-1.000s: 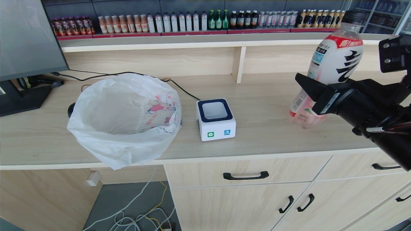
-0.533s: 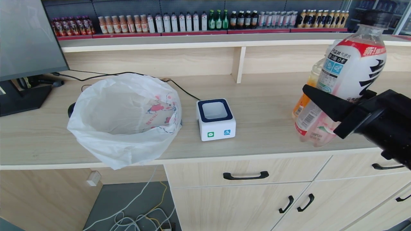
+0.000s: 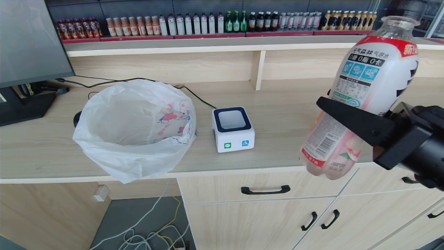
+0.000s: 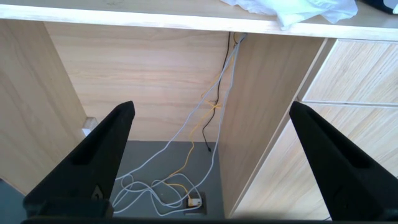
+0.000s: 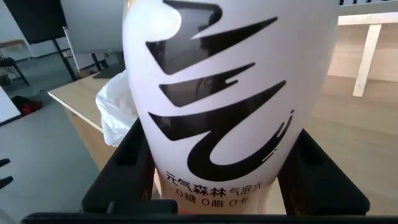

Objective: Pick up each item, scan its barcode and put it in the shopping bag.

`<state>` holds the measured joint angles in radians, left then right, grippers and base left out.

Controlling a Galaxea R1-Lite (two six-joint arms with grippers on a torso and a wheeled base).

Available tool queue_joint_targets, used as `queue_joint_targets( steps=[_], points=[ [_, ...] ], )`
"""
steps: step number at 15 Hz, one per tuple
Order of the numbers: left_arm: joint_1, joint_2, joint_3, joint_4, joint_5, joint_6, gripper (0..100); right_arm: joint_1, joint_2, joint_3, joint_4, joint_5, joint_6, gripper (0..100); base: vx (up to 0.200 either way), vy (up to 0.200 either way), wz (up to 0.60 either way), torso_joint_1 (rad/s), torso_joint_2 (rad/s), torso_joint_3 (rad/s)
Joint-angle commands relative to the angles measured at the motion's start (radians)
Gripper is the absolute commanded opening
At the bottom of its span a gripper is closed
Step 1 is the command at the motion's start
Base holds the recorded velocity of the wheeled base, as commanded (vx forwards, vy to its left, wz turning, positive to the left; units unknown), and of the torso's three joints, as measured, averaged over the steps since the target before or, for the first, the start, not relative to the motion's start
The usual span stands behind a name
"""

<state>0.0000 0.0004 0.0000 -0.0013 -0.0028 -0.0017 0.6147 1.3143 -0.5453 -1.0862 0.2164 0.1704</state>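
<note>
Head view: our right gripper (image 3: 341, 114) is clamped on a clear plastic bottle with a white-and-red label and pink drink (image 3: 367, 80). We see it held above the light wood desk (image 3: 288, 114), cap up and slightly tilted, well right of the white cube barcode scanner with a dark-rimmed window (image 3: 233, 129). An open white plastic shopping bag (image 3: 135, 128) sits left of the scanner. Left wrist view: our left gripper (image 4: 211, 155) is spread wide below desk level, over loose floor cables (image 4: 186, 180). Right wrist view: fingers flank the bottle's label, bag beyond.
</note>
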Motion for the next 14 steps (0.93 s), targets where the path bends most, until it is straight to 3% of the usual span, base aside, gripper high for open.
queue_joint_targets(
  steps=[1, 8, 14],
  points=[
    [0.0, 0.0, 0.0, 0.0, 0.0, -0.001, 100, 0.065, 0.026, -0.019, -0.027, 0.023, 0.06, 0, 0.0, 0.0, 0.0, 0.0, 0.0, 0.0],
    [0.0, 0.0, 0.0, 0.0, 0.0, 0.0, 100, 0.148, 0.123, -0.143, -0.089, 0.092, 0.227, 0, 0.0, 0.0, 0.0, 0.0, 0.0, 0.0],
    [0.0, 0.0, 0.0, 0.0, 0.0, 0.0, 100, 0.191, 0.135, -0.145, -0.162, 0.166, 0.32, 0, 0.0, 0.0, 0.0, 0.0, 0.0, 0.0]
  ],
)
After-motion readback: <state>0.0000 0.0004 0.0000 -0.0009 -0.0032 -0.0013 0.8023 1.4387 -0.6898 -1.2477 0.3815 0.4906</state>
